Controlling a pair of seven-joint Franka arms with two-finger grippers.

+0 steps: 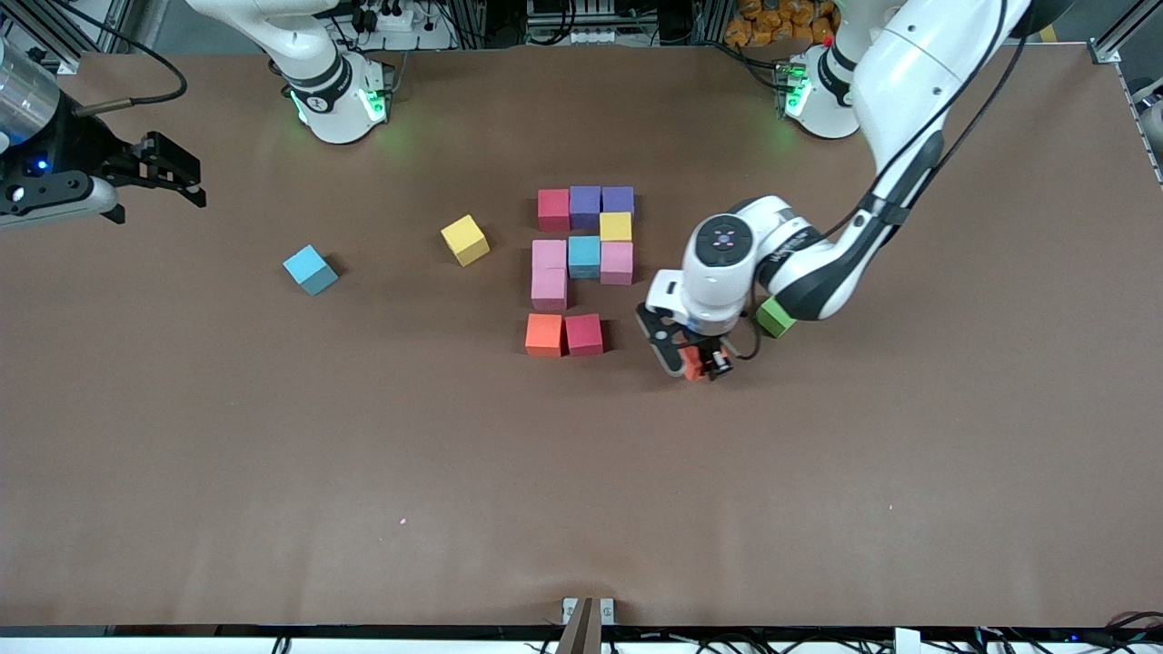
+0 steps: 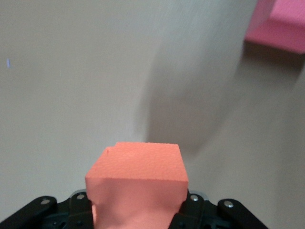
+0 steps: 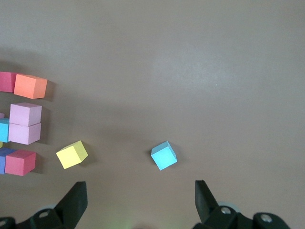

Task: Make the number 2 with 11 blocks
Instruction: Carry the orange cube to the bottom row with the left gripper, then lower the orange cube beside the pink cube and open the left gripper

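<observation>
Brown tabletop, no readable writing; left gripper [image 1: 698,363] jaws clamp orange block [image 1: 692,364]; right gripper [image 1: 173,168] jaws wide, empty.

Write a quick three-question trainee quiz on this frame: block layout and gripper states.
1. True or false: the left gripper is shut on an orange foam cube.
2. Which loose cube lies nearest the right arm's end of the table? A) green foam cube B) sky-blue foam cube C) yellow foam cube
3. Fill in: the right gripper waits ____ above the table edge.

Key: 1 true; 2 B; 3 open.
</observation>
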